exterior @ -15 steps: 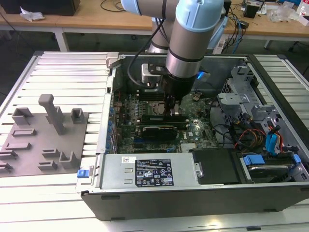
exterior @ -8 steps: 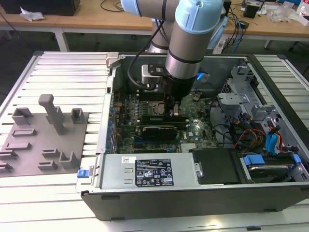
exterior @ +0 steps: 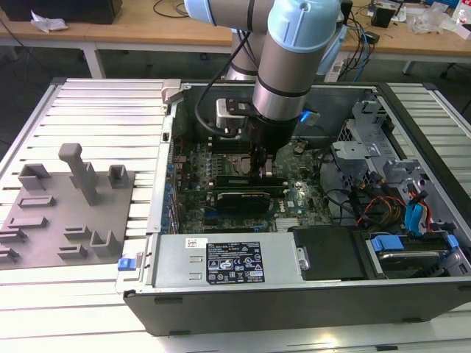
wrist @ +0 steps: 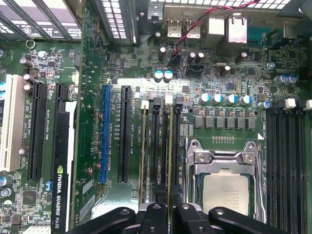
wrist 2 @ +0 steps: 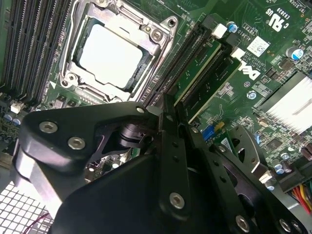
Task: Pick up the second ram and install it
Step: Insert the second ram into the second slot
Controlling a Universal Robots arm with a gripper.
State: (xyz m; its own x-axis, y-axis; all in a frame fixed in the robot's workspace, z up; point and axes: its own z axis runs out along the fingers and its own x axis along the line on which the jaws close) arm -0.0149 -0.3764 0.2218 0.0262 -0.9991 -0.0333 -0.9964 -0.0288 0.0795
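My gripper (exterior: pixel 265 170) reaches down into the open computer case, right over the memory slots beside the CPU socket (exterior: pixel 232 159). In the first wrist view its two black fingers (wrist: pixel 187 214) stand close together on the thin edge of the second ram (wrist: pixel 169 161), which stands upright in the second slot line from the socket (wrist: pixel 225 183). Another stick (wrist: pixel 145 156) sits two slots further from the socket. In the second wrist view the gripper (wrist 2: pixel 165 108) closes near the middle of a green stick (wrist 2: pixel 197 66) beside the socket (wrist 2: pixel 111 54).
A black graphics card (exterior: pixel 239 200) lies just in front of the slots. The power supply (exterior: pixel 221 261) and the drive bays with cables (exterior: pixel 401 206) crowd the case. A grey fixture plate with a post (exterior: pixel 77 173) lies outside, on the exterior view's left.
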